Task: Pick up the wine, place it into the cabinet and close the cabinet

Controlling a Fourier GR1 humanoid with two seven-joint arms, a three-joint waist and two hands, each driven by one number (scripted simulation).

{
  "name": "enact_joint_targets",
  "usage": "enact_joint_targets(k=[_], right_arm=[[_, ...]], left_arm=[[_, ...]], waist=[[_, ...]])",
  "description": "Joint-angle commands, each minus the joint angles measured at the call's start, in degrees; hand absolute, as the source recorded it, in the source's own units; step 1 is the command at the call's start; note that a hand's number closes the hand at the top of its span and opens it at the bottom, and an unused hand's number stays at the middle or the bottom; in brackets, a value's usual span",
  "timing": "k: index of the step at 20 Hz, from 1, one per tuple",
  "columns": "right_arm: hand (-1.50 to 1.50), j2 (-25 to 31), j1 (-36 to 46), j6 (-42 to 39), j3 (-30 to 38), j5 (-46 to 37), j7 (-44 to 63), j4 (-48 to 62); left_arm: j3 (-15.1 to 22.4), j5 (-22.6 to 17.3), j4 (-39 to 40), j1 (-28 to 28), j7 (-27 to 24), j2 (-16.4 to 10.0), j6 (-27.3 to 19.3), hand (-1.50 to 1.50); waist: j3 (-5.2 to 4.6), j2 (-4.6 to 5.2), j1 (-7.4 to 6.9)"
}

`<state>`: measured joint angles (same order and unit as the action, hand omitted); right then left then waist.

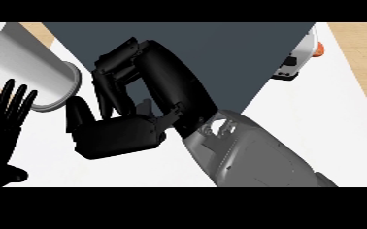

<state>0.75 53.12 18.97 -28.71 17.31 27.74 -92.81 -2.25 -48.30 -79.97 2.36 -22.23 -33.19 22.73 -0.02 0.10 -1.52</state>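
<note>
My right hand (154, 94) fills the middle of the head view, close to the camera, on its grey forearm (251, 155) that comes in from the lower right. Its fingers (111, 75) curl downward and the thumb (80, 114) reaches out to the left below them; nothing shows inside the curl. Behind the hand stands a large dark grey-blue panel (237, 53), which looks like the cabinet door. No wine bottle is recognisable anywhere. My left hand (14, 116) rests open at the left edge, fingers up.
A thick white cylinder (32, 63) with a flanged end lies at the upper left, just above my left hand. A white object with an orange part (305, 53) sits at the upper right on the white counter (308, 121).
</note>
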Motion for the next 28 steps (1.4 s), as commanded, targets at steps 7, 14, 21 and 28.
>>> enact_joint_targets(k=[7,14,21,28], right_arm=[[1.5,-0.7,1.2,-3.4,5.2,2.4,-10.9,17.6],[1.5,2.3,-1.1,-11.6,10.0,0.7,-17.4,23.1],[1.5,4.4,2.8,-13.4,13.6,0.4,-18.9,27.8],[1.5,4.2,0.2,-14.6,12.3,-0.1,-20.5,28.5]], left_arm=[[-4.0,-1.0,-0.6,-0.3,3.5,-0.1,1.6,-1.5],[-4.3,-0.2,2.3,-1.6,3.2,0.5,3.0,-1.5],[-4.0,1.1,2.7,-1.9,2.5,0.8,4.2,-1.5],[-2.9,0.6,1.2,-3.3,4.6,1.7,2.8,-1.5]], waist=[[0.01,-0.02,0.64],[0.02,0.22,0.67],[-0.04,0.45,0.29],[-0.01,0.46,0.59]])
